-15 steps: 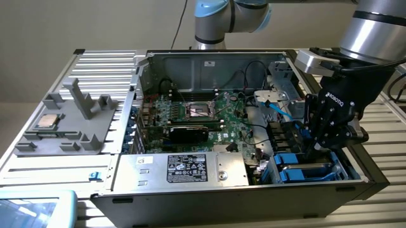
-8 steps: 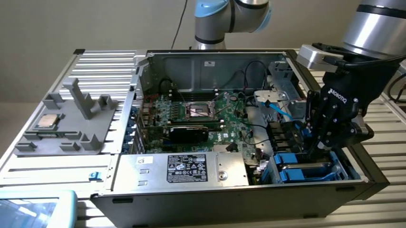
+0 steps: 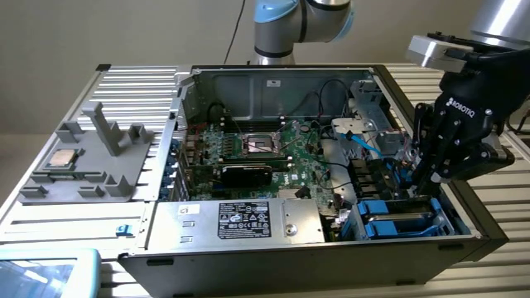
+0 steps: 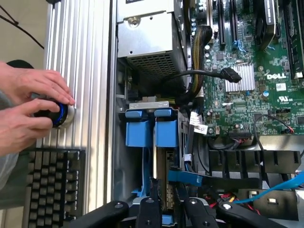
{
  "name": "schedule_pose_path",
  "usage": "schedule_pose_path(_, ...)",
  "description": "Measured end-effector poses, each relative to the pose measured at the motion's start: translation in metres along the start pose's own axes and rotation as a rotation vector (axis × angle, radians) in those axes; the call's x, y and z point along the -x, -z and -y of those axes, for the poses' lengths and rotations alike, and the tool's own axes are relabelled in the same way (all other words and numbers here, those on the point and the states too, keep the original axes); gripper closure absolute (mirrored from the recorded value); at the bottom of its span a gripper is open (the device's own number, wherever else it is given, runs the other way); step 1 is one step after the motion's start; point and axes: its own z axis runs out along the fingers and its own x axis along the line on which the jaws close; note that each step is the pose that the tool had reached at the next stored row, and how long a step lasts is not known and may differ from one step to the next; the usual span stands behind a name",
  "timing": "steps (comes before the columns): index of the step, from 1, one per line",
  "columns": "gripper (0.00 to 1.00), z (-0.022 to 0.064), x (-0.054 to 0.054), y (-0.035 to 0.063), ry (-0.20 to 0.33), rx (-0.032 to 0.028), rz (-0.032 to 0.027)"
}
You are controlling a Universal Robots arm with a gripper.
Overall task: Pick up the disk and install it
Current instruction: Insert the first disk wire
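I hang over the open computer case, low at its corner on the exterior view's right, nearest that camera, where the drive bay lies. The disk sits down in that bay, its blue carrier rails showing above the metal. Its labelled face is hidden from me. My fingers reach down into the bay, just beside the blue rails, and in the wrist view a metal edge runs up between them. Whether they press on the disk or stand off it I cannot tell. Just beside the bay, toward the exterior view's left, lies the large grey box with its black label. Beyond it is the green motherboard. A blue cable crosses the case near my wrist. Outside the case, on the slatted metal surface, a grey fixture carries a small square chip, well apart from me. In the wrist view a person's two hands close around a round blue-ringed button on that surface, with a keyboard near them.
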Motion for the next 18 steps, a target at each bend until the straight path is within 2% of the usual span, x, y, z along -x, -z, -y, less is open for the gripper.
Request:
schedule_pose_path(4,0.75,-0.0024,-0.005,0.0170,0.000,-0.0006,-0.0060)
schedule_pose_path(6,0.75,-0.0047,-0.006,0.0217,0.000,-0.0006,-0.0084)
schedule_pose_path(11,0.75,-0.0180,-0.007,0.0216,0.000,-0.0008,-0.0083)
schedule_pose_path(18,0.75,-0.0200,-0.007,0.0213,0.000,-0.0013,-0.0084)
